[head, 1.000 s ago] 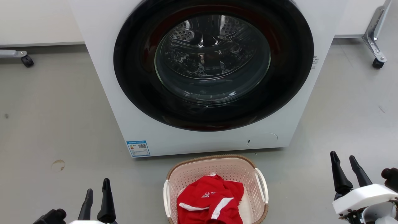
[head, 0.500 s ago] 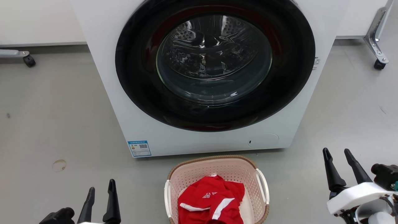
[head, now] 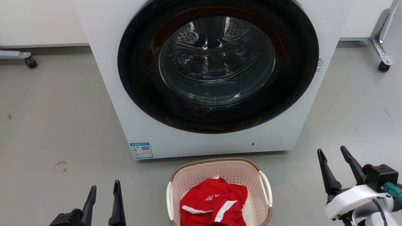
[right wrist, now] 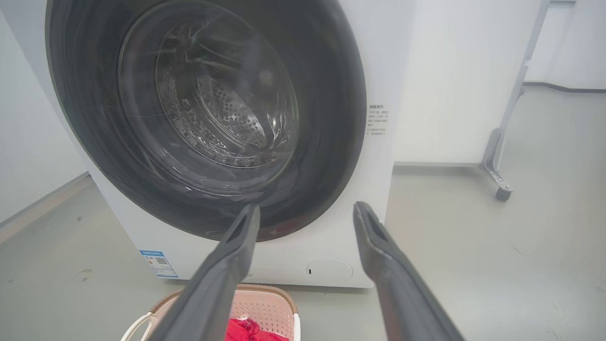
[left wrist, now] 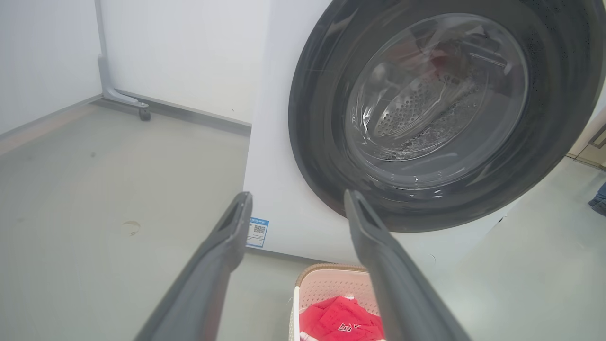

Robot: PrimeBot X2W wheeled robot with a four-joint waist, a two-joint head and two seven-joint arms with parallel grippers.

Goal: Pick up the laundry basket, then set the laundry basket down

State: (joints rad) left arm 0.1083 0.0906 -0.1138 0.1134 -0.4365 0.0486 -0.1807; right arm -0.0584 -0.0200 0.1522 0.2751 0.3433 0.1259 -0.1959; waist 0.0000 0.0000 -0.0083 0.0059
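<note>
The laundry basket sits on the floor between the left claw and the right claw, both spread and empty. An uneven pinch on its smooth white handles could slip or tilt it, spilling the soft red garment. The rounded, perforated plastic walls look thin under the woven-look rim.

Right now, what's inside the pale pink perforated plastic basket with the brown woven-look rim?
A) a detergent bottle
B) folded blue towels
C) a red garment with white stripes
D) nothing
C: a red garment with white stripes lies crumpled inside the pale pink perforated laundry basket.
</note>
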